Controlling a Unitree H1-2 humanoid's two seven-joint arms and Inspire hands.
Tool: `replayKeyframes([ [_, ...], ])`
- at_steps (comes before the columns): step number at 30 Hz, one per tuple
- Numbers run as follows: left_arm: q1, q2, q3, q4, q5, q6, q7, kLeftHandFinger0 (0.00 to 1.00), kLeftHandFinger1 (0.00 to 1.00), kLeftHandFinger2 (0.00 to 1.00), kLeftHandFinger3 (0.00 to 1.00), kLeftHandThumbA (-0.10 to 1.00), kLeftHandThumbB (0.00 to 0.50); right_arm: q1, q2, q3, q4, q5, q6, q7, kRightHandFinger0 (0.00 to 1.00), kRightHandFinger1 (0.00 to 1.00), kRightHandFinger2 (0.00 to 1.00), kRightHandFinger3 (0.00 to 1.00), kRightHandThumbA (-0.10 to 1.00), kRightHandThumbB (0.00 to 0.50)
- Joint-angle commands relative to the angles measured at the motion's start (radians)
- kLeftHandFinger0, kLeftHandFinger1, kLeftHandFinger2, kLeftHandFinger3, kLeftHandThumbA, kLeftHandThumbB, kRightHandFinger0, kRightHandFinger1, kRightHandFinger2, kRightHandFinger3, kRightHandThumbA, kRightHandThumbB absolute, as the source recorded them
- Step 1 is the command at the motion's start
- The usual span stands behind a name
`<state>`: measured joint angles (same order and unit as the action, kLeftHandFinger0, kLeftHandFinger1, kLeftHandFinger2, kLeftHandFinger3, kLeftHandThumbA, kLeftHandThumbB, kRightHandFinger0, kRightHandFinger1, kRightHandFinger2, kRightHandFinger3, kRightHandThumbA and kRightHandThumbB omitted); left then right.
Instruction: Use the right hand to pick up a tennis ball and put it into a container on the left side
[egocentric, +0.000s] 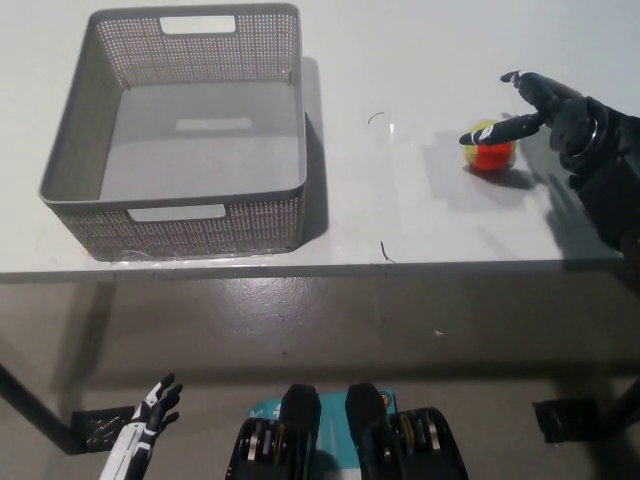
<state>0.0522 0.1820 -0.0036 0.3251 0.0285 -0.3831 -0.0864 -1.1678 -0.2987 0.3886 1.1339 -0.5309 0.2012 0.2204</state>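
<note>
**A:** While the head view is looking steeply down on the white table (420, 230), you are seeing the tennis ball (489, 147) sitting at the table's right side, well apart from the grey perforated basket (290, 120) on the left. Why is your right hand (556, 108) hanging where it is?

**B:** It is hovering just to the right of the ball, fingers spread apart and gripping nothing. One finger (495, 129) is reaching across the ball's top, and whether it is actually touching I cannot tell. I judge that you are lining the palm up for a grasp from above, since the ball is lying free on the surface and could roll away at a nudge.

**A:** And the left hand (148, 418)?

**B:** It is resting low at the picture's lower left, below the table, fingers apart, taking no part.

**A:** What room are you working with?

**B:** The ball is lying some way in from the table's front edge, so a push toward you is risking a drop to the floor. Between ball and basket the tabletop is carrying only two small dark marks (385, 250), so the sideways path is looking open. The basket is standing open-topped and empty with its near wall at the front edge; I expect you will be needing to lift the ball over its right wall.
</note>
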Motion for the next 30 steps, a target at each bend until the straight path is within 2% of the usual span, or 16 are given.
replayKeyframes([
  [1, -0.005, 0.019, 0.0, -0.009, 0.007, -0.025, -0.007, 1.0, 1.0, 1.0, 1.0, 1.0, 0.276, -0.071, -0.003, 0.008, 0.015, 0.001, -0.049, -0.019, 1.0, 1.0, 1.0, 1.0, 1.0, 0.491],
  [30, -0.007, 0.025, -0.005, -0.016, 0.02, -0.013, -0.009, 1.0, 1.0, 1.0, 1.0, 1.0, 0.287, -0.061, 0.018, 0.016, 0.162, 0.015, -0.083, -0.059, 1.0, 1.0, 1.0, 1.0, 1.0, 0.493],
])
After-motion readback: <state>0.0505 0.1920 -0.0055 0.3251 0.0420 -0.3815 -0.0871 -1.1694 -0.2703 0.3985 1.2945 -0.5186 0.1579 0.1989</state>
